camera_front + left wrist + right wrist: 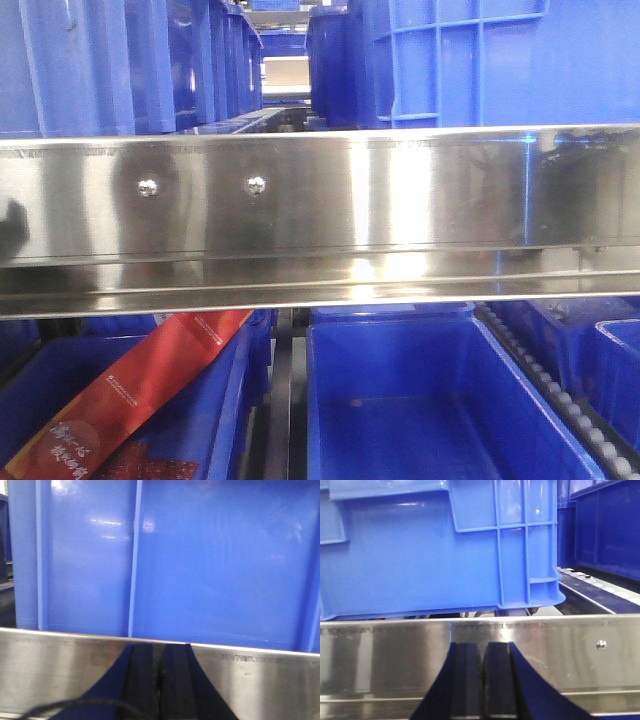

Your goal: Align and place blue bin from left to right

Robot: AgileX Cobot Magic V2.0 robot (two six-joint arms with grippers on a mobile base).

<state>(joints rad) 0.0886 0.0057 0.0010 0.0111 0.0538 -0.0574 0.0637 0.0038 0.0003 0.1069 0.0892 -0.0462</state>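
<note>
Blue bin [435, 555] just beyond the right gripper [482, 680] (fingers together).

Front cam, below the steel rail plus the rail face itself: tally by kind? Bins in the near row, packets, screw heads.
Blue bins, near row: 3 (left bin, middle bin, right-edge bin, cut off by the frame)
Red packet: 1, lying in the left bin
Screw heads on the steel rail: 2 (left screw, right screw)
Total: 6
</note>
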